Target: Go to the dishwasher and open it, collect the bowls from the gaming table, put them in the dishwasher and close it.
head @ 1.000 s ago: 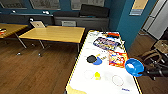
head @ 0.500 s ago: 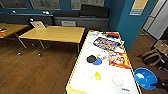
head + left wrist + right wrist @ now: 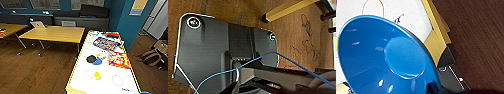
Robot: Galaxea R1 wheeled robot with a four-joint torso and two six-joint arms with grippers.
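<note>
right tool: grip state cannot tell | glossy blue round bowl over white yellow-edged gaming tabletop corner | left tool: cannot tell, above wood floor

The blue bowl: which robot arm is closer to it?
Right. The blue bowl looms large right in front of the right wrist camera, over the gaming table corner. The left wrist camera looks down at wooden floor beside a yellow table leg.
</note>
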